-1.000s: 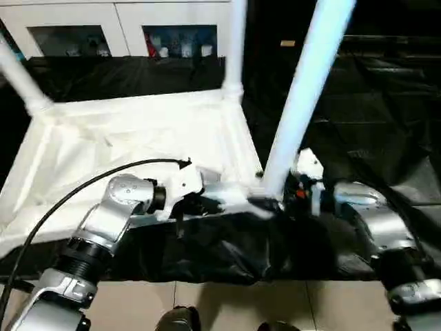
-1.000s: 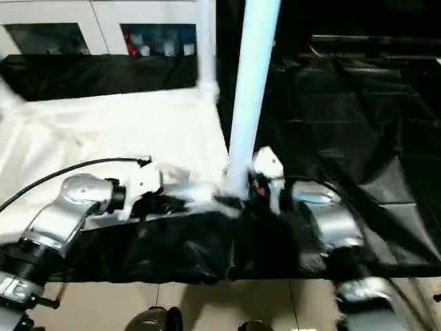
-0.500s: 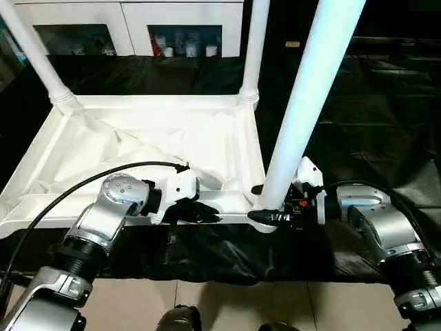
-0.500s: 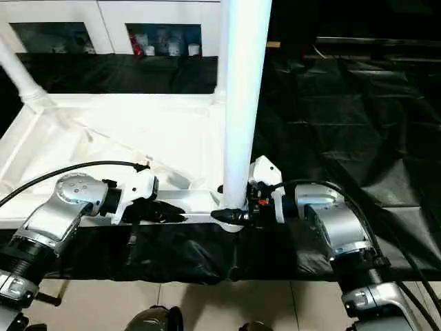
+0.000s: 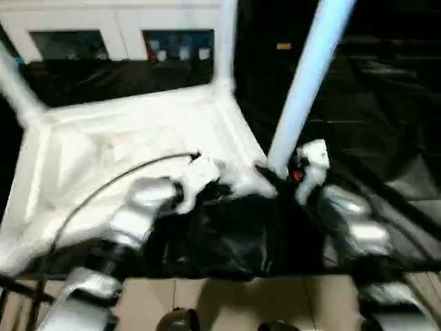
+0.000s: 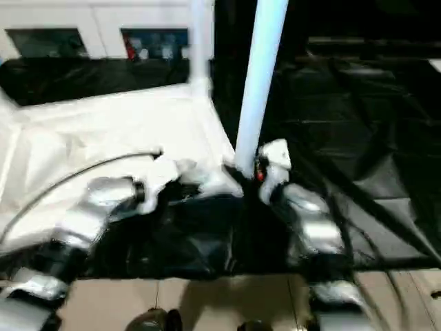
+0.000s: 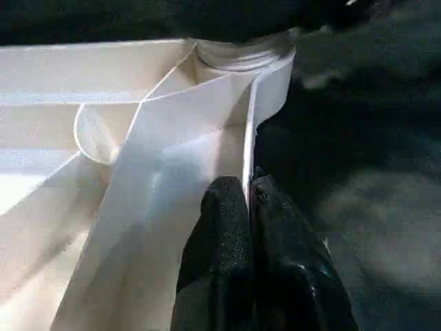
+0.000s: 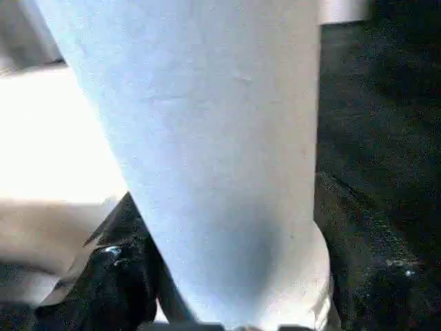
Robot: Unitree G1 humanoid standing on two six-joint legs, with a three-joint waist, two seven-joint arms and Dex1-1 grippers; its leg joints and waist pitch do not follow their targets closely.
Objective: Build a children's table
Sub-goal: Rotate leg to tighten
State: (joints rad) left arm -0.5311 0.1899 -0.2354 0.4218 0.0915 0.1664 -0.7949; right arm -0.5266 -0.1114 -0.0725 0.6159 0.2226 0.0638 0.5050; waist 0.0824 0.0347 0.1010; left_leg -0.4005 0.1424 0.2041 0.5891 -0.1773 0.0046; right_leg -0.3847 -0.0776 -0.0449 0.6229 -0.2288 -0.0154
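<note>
The white table top [image 5: 124, 138] lies underside up on the black-draped table. Two white legs stand in its far corners, one at the far left [image 5: 17, 89] and one at the far right [image 5: 226, 41]. A third leg [image 5: 303, 89] stands upright at the near right corner socket. My right gripper [image 5: 272, 172] is shut on the base of this leg; its black fingers [image 8: 117, 276] flank the tube in the right wrist view. My left gripper [image 7: 249, 200] is shut on the top's thin near rim, a little left of that corner.
A white cabinet with glass doors [image 5: 103, 34] stands behind the draped table. Black cloth [image 5: 386, 103] covers the surface to the right of the top. A black cable [image 5: 117, 179] arcs over my left forearm. Tiled floor [image 5: 227, 303] lies below the table's front edge.
The head camera has moved and the picture is blurred. Both grippers keep their holds, the left on the rim and the right on the leg's base.
</note>
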